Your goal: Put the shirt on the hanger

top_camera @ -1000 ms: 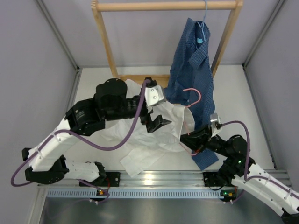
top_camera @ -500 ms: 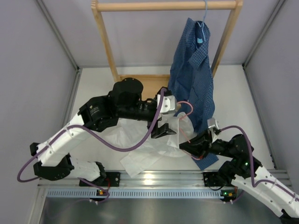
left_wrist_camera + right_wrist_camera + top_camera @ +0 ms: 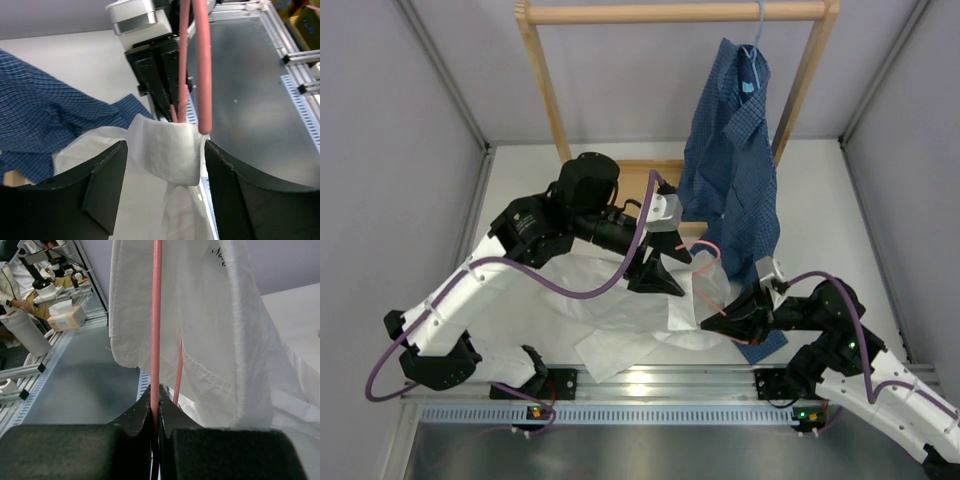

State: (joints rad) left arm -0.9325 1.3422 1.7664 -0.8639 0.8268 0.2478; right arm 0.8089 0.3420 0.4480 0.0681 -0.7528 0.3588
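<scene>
R end effector (image 3: 155, 412) is raised up by the front edge of the desk (image 3: 515, 190). Its jaws are squeezing shut on the hanger (image 3: 156, 315). The thin pink wire is sticking up from between them, w/ a 2nd pink wire running just beside it.

The shirt (image 3: 215, 340) is hanging right next to that wire in the R wrist view, w/ a bit of dark lettering showing near the top. Most of the shirt is lying crumpled on the desk between the 2 arms.

A bit farther back, L end effector (image 3: 165, 150) is hovering over the shirt w/ its jaws spread wide. A folded bit of white cloth is sitting in the gap between them, right at the end of the pink wire. It's prob. not touching either finger, but the view is too tight to be sure.

Behind all that, a blue checked shirt (image 3: 732, 170) is hanging on a light blue hanger (image 3: 753, 55) from a wooden rack (image 3: 670, 12) at the back of the desk. Its bottom edge is trailing down by the R arm.
</scene>
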